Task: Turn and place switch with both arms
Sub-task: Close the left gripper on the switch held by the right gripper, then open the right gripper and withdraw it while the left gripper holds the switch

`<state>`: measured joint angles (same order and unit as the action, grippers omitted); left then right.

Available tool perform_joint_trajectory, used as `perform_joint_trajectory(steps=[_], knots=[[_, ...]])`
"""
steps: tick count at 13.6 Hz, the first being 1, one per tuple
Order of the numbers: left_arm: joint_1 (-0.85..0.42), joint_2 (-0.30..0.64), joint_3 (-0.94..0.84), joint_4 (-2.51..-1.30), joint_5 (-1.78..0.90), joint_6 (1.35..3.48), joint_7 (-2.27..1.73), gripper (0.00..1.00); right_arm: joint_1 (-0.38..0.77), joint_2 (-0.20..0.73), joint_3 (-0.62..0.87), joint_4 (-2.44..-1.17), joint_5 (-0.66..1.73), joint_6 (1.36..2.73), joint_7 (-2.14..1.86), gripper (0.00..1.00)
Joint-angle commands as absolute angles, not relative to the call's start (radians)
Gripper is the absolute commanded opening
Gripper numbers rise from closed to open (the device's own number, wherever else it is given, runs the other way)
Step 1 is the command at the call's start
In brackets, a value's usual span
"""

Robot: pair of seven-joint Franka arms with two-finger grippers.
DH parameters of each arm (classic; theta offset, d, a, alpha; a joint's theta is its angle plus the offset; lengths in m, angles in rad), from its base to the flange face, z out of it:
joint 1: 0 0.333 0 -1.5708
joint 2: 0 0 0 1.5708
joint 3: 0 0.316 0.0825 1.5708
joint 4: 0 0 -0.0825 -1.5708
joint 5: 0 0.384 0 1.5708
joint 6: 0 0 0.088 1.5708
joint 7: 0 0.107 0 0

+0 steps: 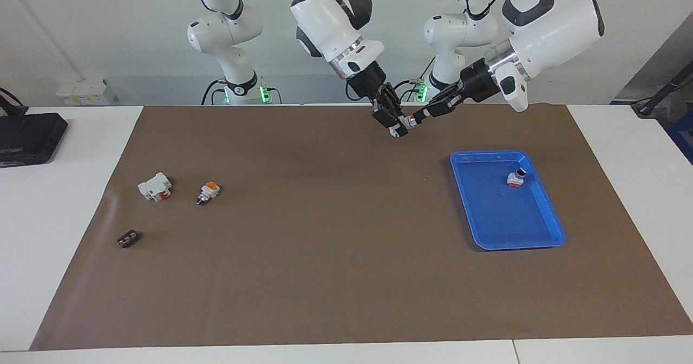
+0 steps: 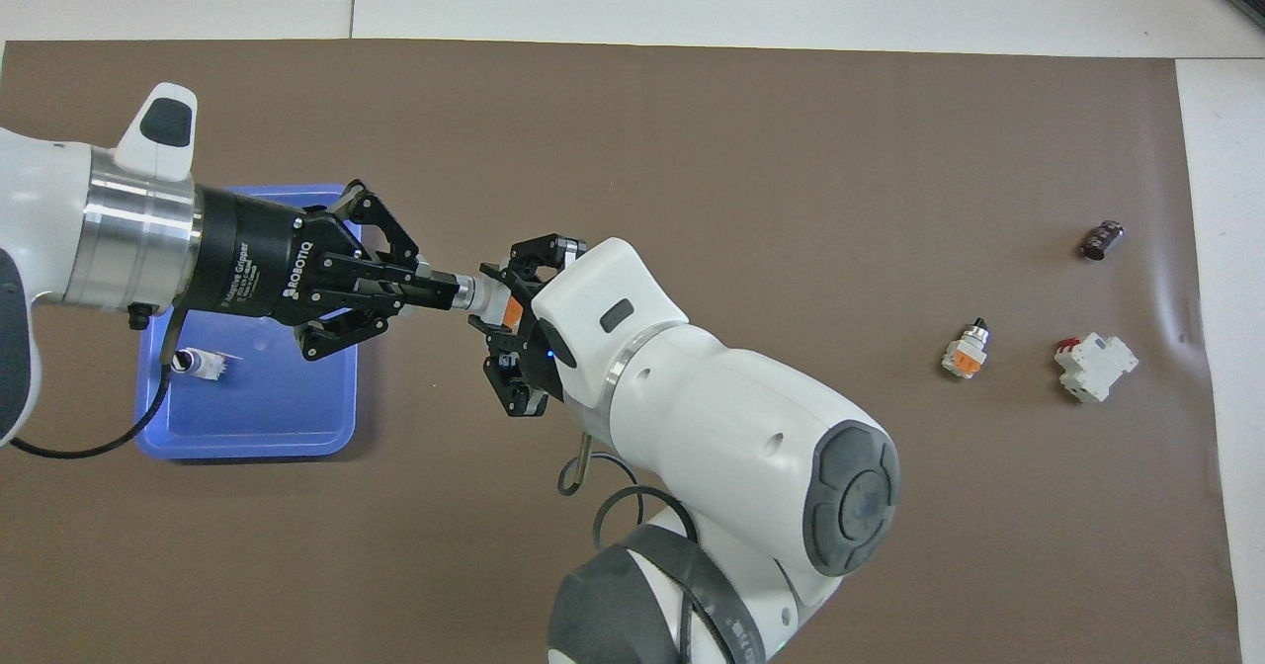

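A white switch [image 1: 410, 122] with a silver knob end and an orange face is held in the air between both grippers, over the middle of the mat. My left gripper [image 1: 426, 112] is shut on its knob end; it also shows in the overhead view [image 2: 440, 290]. My right gripper [image 1: 394, 125] is shut on the switch's body, and in the overhead view [image 2: 504, 320] the orange face of the switch [image 2: 511, 312] shows between its fingers. A second switch [image 1: 515, 179] lies in the blue tray [image 1: 536, 234]. A third switch [image 1: 207, 192] lies on the mat toward the right arm's end.
A larger white block with a red part [image 1: 155, 186] lies beside the third switch. A small dark piece [image 1: 128, 239] lies farther from the robots than that block. A black device [image 1: 27, 136] sits off the mat at the right arm's end of the table.
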<state>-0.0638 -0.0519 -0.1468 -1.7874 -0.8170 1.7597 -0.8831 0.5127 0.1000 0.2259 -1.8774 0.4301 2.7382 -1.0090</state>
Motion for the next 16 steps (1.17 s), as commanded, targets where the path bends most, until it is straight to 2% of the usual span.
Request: perform_joint_trajectory(steps=[1, 9, 16], knots=[[-0.074, -0.083, -0.141, -1.841, -0.83, 1.766, -0.763, 0.0, 0.508, 0.091, 0.233, -1.868, 0.402, 2.734, -0.971, 0.0], [-0.067, -0.095, -0.141, -1.864, -0.828, 1.769, -0.246, 0.0, 0.508, 0.091, 0.232, -1.867, 0.402, 2.737, -0.971, 0.0], [-0.098, -0.101, -0.144, -1.876, -0.816, 1.809, 0.047, 0.0, 0.508, 0.091, 0.232, -1.867, 0.402, 2.738, -0.971, 0.0]])
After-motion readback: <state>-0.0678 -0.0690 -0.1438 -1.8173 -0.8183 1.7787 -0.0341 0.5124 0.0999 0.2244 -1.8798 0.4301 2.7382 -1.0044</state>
